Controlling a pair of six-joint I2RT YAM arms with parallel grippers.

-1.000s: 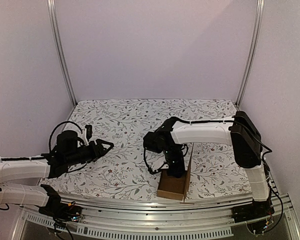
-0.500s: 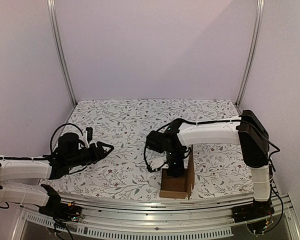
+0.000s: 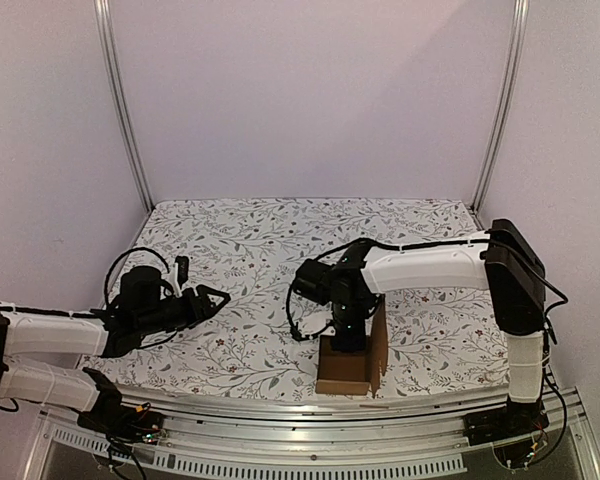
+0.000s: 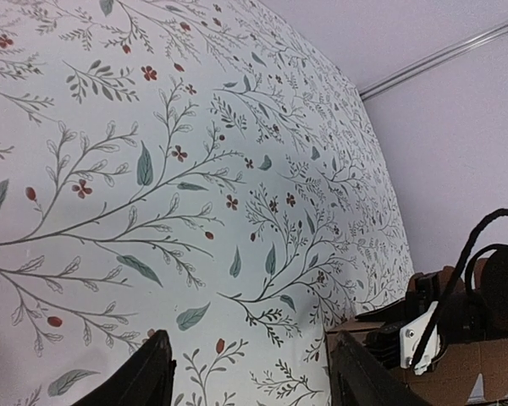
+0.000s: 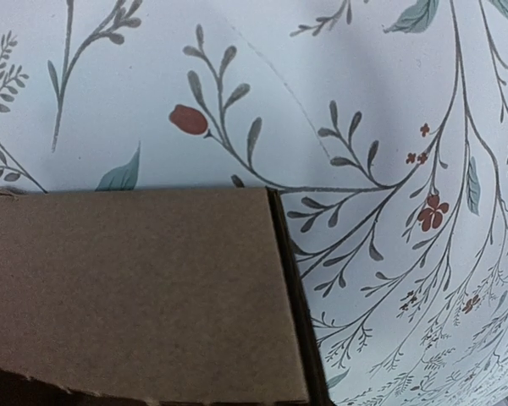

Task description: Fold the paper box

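Cardboard, nearest the arms' bases: one paper box (image 3: 347, 372) sits on the floral tablecloth (image 3: 260, 235), brown and open-topped, with one tall flap (image 3: 381, 345) standing upright on its right side. Two grippers show. From above, the right gripper (image 3: 348, 338) reaches down into the box. Its tips are hidden inside, so I cannot tell whether they are spread or pressed together. Its wrist camera sees only a cardboard panel (image 5: 135, 288) over the cloth. Well left of the box, the left gripper (image 3: 210, 298) hovers with its fingers (image 4: 152, 376) spread apart. Cloth continues beyond the box.
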